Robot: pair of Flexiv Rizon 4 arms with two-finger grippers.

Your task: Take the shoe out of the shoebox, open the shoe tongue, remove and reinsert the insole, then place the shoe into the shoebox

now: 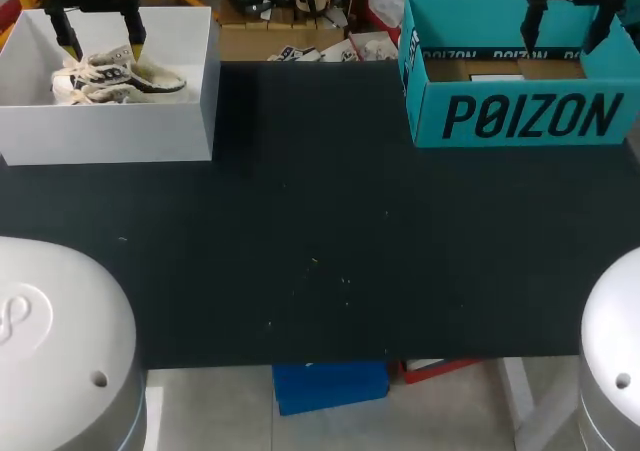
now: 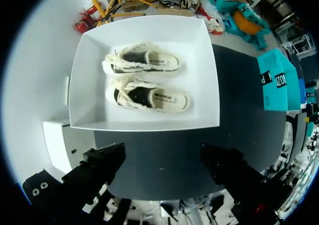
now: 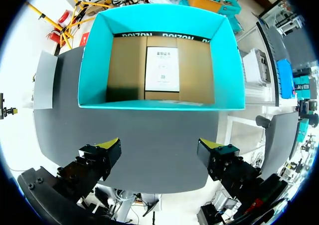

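Observation:
Two cream low-top shoes with dark trim lie side by side in a white box (image 1: 110,131) at the table's back left, one shoe (image 2: 149,96) nearer my left gripper, the other (image 2: 144,61) behind it. In the head view the pair (image 1: 115,76) shows inside that box. My left gripper (image 1: 103,43) (image 2: 162,160) hangs open above the box, holding nothing. A teal shoebox (image 1: 520,111) (image 3: 99,60) stands at the back right, with only a brown cardboard floor and a white sheet (image 3: 162,69) inside. Over it, my right gripper (image 1: 565,36) (image 3: 159,147) is open and holds nothing.
A black mat (image 1: 320,231) covers the table between and in front of the two boxes. The white arm bases (image 1: 60,341) (image 1: 615,361) sit at the front left and front right corners.

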